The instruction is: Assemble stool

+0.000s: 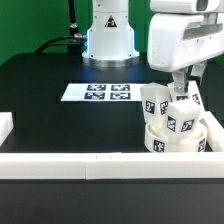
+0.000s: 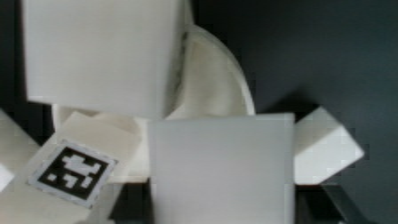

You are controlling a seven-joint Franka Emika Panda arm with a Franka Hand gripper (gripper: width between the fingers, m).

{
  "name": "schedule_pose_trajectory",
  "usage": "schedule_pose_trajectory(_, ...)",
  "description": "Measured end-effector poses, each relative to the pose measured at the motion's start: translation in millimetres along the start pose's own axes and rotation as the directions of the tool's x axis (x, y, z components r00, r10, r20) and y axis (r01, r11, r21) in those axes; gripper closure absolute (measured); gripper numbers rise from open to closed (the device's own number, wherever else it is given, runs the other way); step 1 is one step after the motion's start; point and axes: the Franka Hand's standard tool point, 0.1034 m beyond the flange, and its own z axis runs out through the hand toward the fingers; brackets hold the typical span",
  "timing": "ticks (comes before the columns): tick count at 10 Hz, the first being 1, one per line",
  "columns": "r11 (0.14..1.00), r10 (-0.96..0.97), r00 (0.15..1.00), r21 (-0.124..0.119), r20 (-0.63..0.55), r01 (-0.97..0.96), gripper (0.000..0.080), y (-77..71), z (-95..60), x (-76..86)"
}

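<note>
The round white seat (image 1: 172, 140) with tags on its side lies at the exterior view's right, against the front rail. Three blocky white legs stand on it, one on the left side (image 1: 153, 100), one at the front and one at the back right. My gripper (image 1: 180, 88) comes down from above onto the right leg. In the wrist view the gripper (image 2: 221, 196) is shut on that leg (image 2: 221, 160), with dark fingers (image 2: 128, 192) against both its sides. Another leg (image 2: 107, 50) and the seat (image 2: 224, 88) show beyond it. A tagged face (image 2: 71, 168) shows beside the held leg.
The marker board (image 1: 97, 92) lies flat in the middle of the black table. A long white rail (image 1: 100, 162) runs along the front edge and a short one (image 1: 5, 127) sits at the left. The robot base (image 1: 108, 35) stands at the back.
</note>
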Motion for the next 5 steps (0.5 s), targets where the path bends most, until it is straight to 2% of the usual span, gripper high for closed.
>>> schedule_pose_trajectory(3, 0.921, 0.390, 0.921, 0.006, -0.009, -0.390, 0.0462, -2.9, 0.5, 5.4)
schedule_pose_trajectory(5, 0.892, 0.453, 0.891, 0.005, -0.013, -0.453, 0.0462, -1.3, 0.2, 6.7)
